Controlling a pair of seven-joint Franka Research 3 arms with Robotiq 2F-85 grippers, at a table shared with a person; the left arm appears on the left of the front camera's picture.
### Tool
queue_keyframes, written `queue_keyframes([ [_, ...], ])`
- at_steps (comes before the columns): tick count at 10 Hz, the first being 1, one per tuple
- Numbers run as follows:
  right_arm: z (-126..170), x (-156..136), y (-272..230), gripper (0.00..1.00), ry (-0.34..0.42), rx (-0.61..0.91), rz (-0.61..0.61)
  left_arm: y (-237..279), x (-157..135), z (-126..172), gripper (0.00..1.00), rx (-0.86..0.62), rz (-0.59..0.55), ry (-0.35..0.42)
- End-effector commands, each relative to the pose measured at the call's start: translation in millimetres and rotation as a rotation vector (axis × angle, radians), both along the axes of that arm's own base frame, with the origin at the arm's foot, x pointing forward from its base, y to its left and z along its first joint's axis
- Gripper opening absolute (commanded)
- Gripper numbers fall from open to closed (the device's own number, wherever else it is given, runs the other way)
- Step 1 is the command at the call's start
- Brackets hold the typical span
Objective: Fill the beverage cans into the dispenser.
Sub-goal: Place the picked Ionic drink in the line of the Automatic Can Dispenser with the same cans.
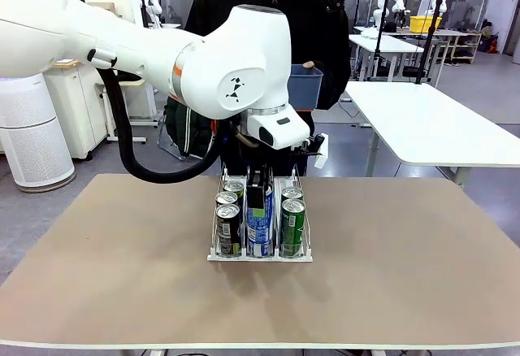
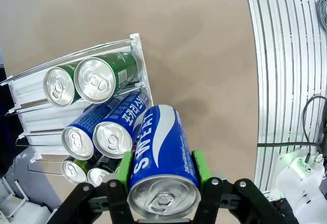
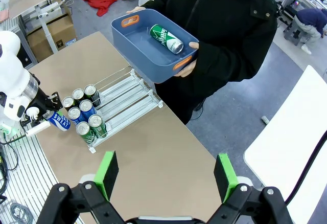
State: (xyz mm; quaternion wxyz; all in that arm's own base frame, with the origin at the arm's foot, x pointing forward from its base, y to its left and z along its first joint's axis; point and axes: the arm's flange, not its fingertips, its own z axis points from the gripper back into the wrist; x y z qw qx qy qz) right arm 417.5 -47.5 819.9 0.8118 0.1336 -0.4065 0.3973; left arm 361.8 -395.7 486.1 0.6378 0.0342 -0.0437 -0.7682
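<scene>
Left wrist view: left gripper [image 2: 162, 166] clamps a blue-and-white aluminium can [image 2: 162, 147] beside the white wire dispenser [image 2: 28, 88] — align with the middle lane [image 2: 41, 117], release gently; right gripper [image 3: 166, 175] gapes empty.

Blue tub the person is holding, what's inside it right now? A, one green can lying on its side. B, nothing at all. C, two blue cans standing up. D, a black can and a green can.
A: the right wrist view shows a single green can lying on its side on the floor of the blue tub, with nothing else in it.
</scene>
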Motion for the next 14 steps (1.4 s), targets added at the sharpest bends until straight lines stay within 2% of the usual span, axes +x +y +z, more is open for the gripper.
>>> queue_keyframes([
  [1, -1.2, 0.1, 0.5, 1.0, -0.002, 0.001, -0.003, 0.5, 0.4, 0.5, 0.57, 0.0, 0.001, -0.001],
  [2, -1.2, 0.1, 0.5, 1.0, -0.002, 0.001, -0.003, -4.7, -2.1, -5.0, 0.57, 0.035, 0.033, -0.033],
  [6, -1.2, 0.1, 0.5, 1.0, -0.002, 0.001, -0.003, -14.1, -1.8, -20.6, 0.57, 0.047, 0.049, -0.074],
  [7, -1.2, 0.1, 0.5, 1.0, -0.002, 0.001, -0.003, -17.1, -2.2, -26.8, 0.57, 0.075, 0.089, -0.106],
  [9, -1.2, 0.1, 0.5, 1.0, -0.002, 0.001, -0.003, -17.4, 1.2, -39.0, 0.57, 0.124, 0.096, -0.123],
  [12, -1.2, 0.1, 0.5, 1.0, -0.002, 0.001, -0.003, -18.8, 11.1, -57.3, 0.57, 0.084, 0.081, -0.109],
  [14, -1.2, 0.1, 0.5, 1.0, -0.002, 0.001, -0.003, -17.5, 19.6, -62.1, 0.57, 0.048, 0.1, -0.133],
])
